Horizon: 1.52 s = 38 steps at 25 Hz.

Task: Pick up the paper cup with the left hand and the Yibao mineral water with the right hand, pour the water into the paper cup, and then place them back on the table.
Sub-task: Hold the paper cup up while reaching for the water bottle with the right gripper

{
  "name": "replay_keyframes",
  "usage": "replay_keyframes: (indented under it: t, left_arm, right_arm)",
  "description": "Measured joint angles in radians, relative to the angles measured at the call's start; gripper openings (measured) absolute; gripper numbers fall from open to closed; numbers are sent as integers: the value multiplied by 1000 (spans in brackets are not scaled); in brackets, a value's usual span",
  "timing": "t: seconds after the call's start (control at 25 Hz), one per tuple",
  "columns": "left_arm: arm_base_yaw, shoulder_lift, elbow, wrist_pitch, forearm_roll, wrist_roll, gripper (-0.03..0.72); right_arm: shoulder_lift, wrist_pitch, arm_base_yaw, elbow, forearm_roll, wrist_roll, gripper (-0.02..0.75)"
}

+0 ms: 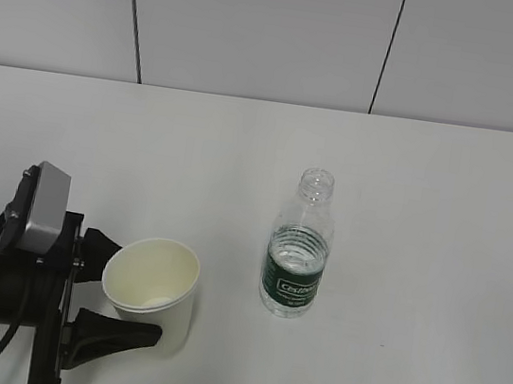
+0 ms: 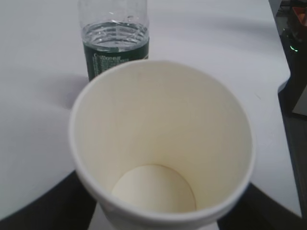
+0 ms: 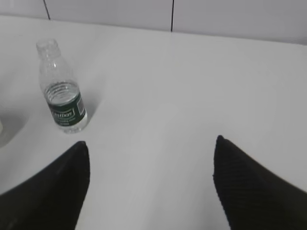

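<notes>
The left hand (image 1: 118,292) brackets the upright paper cup (image 1: 151,290), fingers either side, grip unconfirmed. The Yibao mineral water (image 3: 63,91) stands upright on the table (image 1: 436,275), at eleven o'clock from the right hand (image 3: 151,182), whose jaws gape empty.

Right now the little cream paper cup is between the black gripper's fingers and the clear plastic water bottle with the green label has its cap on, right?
Not quite. The clear plastic bottle with the green label has no cap; the exterior view shows its open neck. The cream paper cup does sit between the left gripper's fingers.
</notes>
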<state>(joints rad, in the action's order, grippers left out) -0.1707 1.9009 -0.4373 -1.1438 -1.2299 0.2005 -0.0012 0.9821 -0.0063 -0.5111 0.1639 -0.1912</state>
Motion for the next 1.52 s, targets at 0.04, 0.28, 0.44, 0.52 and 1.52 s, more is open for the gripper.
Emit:
replay_keyframes:
  t: [0.04,0.28,0.44,0.52,1.52]
  left_arm:
    - [0,0,0,0,3,0,485]
    - [0,0,0,0,11,0,485]
    - [0,0,0,0,14,0,485]
    - [0,0,0,0,22,0,485]
    - [0,0,0,0,44,0,484]
  right_arm:
    - [17,-27,0,0,0,-7,592]
    - [118,-165,1,0,4,-90,591]
    - [212,-317,1,13,6,-157,592]
    - [280,-392,1,27,21,-191,592]
    - [1032,-1032,1,50,127,-188,592]
